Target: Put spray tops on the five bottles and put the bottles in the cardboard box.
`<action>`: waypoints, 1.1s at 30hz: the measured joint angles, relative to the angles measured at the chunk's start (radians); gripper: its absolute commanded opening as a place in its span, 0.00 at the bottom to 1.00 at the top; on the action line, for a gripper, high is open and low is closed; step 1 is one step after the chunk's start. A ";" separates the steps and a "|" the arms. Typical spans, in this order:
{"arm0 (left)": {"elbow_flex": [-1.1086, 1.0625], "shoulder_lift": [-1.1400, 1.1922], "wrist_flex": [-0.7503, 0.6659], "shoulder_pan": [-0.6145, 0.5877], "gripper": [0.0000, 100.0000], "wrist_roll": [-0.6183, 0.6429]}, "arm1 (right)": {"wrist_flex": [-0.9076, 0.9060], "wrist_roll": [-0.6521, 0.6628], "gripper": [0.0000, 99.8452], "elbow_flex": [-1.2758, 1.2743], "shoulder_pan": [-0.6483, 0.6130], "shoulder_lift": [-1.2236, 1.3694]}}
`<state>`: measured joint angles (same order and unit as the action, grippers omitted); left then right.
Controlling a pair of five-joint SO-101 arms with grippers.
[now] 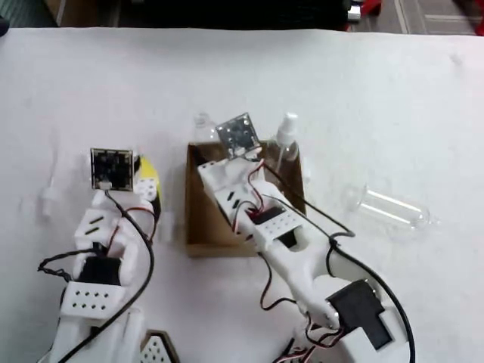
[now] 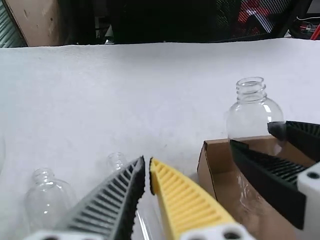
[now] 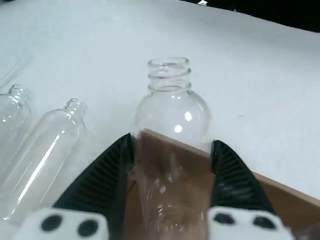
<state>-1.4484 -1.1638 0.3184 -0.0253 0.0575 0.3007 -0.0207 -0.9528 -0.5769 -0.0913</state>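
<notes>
A clear bottle with no top [image 3: 170, 105] stands at the far left corner of the cardboard box [image 1: 198, 227], its threaded neck above the wall. My right gripper [image 3: 172, 141] is shut on it, one black finger on each side. A bottle with a white spray top [image 1: 287, 140] stands in the box's far right corner. My left gripper [image 2: 147, 162], one finger grey and one yellow, is shut on nothing, left of the box. Two uncapped bottles [image 2: 45, 197] [image 2: 117, 161] lie just past it. Another uncapped bottle [image 1: 393, 208] lies on its side right of the box.
White cloth [image 1: 363, 91] covers the table, with open room at the back and far right. A small white piece, perhaps a spray top [image 1: 49, 198], lies at the far left. Dark clutter [image 2: 200, 20] stands past the table's far edge.
</notes>
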 measured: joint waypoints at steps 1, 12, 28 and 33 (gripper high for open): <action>0.000 0.000 0.000 0.000 0.03 0.000 | 0.000 0.000 0.19 0.009 -0.002 0.018; 0.000 0.000 0.000 0.000 0.03 0.000 | 0.002 0.000 0.20 0.072 -0.003 0.091; 0.000 0.000 0.000 0.000 0.03 0.000 | 0.002 0.000 0.27 0.037 -0.021 0.043; 0.000 0.000 0.000 0.000 0.03 0.000 | 0.002 0.000 0.27 0.037 -0.021 0.043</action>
<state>-1.4484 -1.1638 0.3184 -0.0253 0.0575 0.3023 -0.0207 -0.9160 -0.5984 -0.0483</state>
